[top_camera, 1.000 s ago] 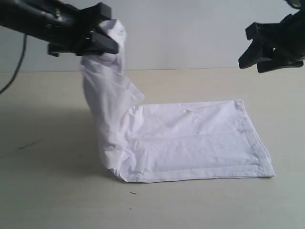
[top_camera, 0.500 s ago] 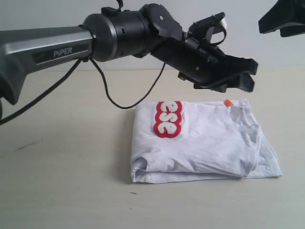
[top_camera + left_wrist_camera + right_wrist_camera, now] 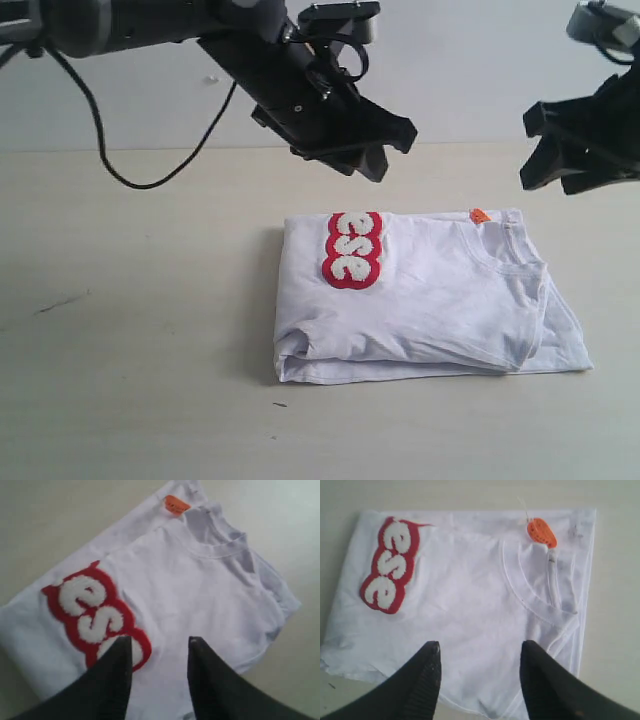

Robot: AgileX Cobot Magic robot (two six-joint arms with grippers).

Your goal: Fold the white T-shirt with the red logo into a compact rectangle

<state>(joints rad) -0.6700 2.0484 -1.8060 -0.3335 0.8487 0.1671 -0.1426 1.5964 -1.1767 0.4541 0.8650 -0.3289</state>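
Hanging released, left claw (image 3: 160,644) and right claw (image 3: 480,647) overlook the white T-shirt (image 3: 430,300) on the beige table (image 3: 140,350).

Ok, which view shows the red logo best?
Right wrist view: the red logo shows close and unobstructed. In the left wrist view one jaw of the left gripper covers its end; the exterior view shows it clear but small.
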